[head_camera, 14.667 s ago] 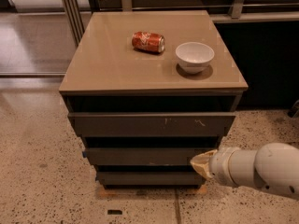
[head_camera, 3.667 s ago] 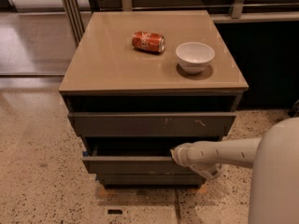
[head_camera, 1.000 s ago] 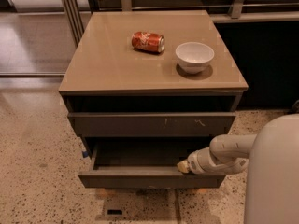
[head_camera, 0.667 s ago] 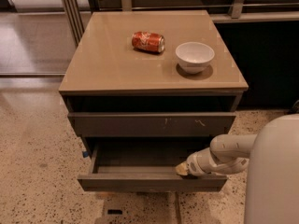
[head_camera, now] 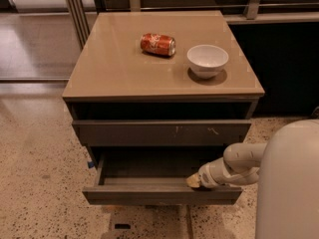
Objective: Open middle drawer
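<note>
While the drawer (head_camera: 149, 195) stood pulled out beneath the scratched top front (head_camera: 162, 132), grey inside showing, the gripper (head_camera: 194, 181) sat at its front lip's right end; its hold could not be told. Speckled floor (head_camera: 40, 178) lay ahead.

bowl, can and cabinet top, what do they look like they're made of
Bowl: likely glazed ceramic; white, glossy, thick rim.
Can: thin metal, probably aluminium; red printed side, silvery end.
Cabinet top: smooth tan laminate or glass-covered, hard to tell; it shows soft reflections.
The pincer sits at the front right of the open middle drawer.
</note>
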